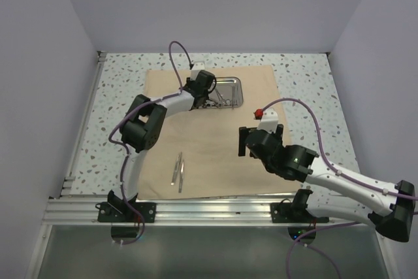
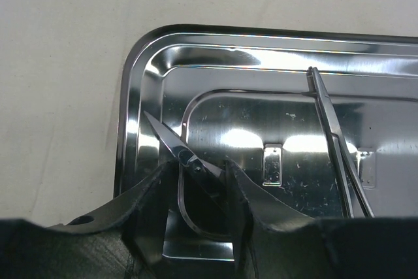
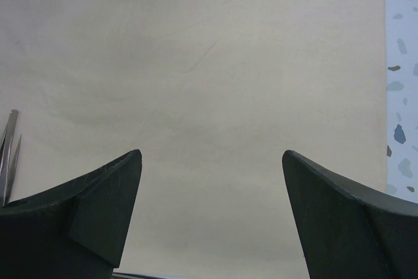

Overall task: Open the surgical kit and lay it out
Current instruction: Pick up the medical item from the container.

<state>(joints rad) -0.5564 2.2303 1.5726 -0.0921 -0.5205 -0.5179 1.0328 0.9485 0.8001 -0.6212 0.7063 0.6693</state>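
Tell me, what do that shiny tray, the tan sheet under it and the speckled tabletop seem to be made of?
Tray: looks like polished steel, mirror-bright with sharp reflections and small scuff marks.
Sheet: seemingly woven cloth, matte tan with soft creases.
Tabletop: white with grey flecks, terrazzo-like. Whether it is stone or printed laminate, I cannot tell.

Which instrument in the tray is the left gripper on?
The scissors in the tray corner, between the left gripper fingers; the forceps lie untouched beside them.
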